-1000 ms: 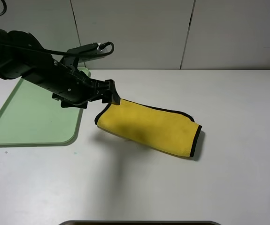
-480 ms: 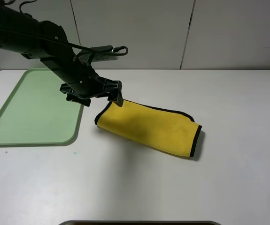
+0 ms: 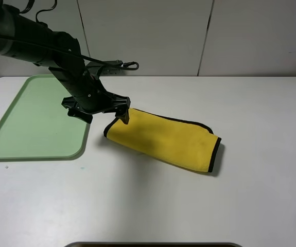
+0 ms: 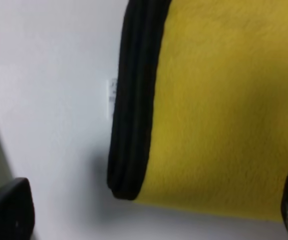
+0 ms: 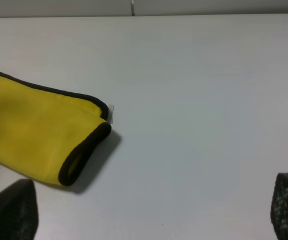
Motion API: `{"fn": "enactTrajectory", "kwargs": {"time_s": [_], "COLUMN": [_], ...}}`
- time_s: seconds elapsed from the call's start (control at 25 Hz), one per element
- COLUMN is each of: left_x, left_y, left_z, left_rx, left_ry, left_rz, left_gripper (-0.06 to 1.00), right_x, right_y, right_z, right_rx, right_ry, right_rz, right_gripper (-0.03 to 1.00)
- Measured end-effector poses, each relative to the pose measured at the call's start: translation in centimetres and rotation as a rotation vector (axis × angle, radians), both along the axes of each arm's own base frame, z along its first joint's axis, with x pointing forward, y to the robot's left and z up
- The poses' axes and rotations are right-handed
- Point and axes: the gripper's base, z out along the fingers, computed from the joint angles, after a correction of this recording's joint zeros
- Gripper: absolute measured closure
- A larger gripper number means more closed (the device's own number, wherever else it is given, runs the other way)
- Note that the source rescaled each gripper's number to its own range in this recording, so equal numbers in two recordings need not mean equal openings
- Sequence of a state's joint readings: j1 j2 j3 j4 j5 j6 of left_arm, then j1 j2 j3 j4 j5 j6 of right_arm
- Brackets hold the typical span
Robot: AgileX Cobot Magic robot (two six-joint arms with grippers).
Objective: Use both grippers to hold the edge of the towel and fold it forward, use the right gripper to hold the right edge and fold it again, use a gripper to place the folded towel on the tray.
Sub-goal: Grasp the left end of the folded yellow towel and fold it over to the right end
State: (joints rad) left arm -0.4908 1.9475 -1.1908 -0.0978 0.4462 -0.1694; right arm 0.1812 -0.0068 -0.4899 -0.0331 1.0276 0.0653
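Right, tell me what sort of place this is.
Probably a robot test bench in a lab, not a home: a bare white table backed by plain white wall panels, a black robot arm over it, with a yellow towel and a green tray laid out.

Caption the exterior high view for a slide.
Jaws open, the left gripper poised over the end of the folded towel nearest the tray.

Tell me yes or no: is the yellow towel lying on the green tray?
No, the towel lies folded on the white table beside the tray, with bare table between them.
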Motion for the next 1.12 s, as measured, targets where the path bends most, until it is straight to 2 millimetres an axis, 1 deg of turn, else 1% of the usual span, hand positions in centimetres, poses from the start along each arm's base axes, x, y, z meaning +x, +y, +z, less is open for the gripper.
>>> {"fn": "enactTrajectory", "kwargs": {"time_s": [0.56,1.12], "left_x": [0.24,0.94], "left_y": [0.43,0.09], "left_z": [-0.02,0.27], "left_rx": [0.064,0.025], "left_ry": [-0.039,-0.122], "left_rz": [-0.054,-0.048], "left_gripper": [-0.05,-0.05], "right_x": [0.00,0.00], "right_y": [0.00,0.00], "right_z": [0.00,0.00], "right_rx": [0.000,0.000], "right_ry": [0.000,0.000], "right_rz": [0.000,0.000], "right_gripper": [-0.03,-0.03]}}
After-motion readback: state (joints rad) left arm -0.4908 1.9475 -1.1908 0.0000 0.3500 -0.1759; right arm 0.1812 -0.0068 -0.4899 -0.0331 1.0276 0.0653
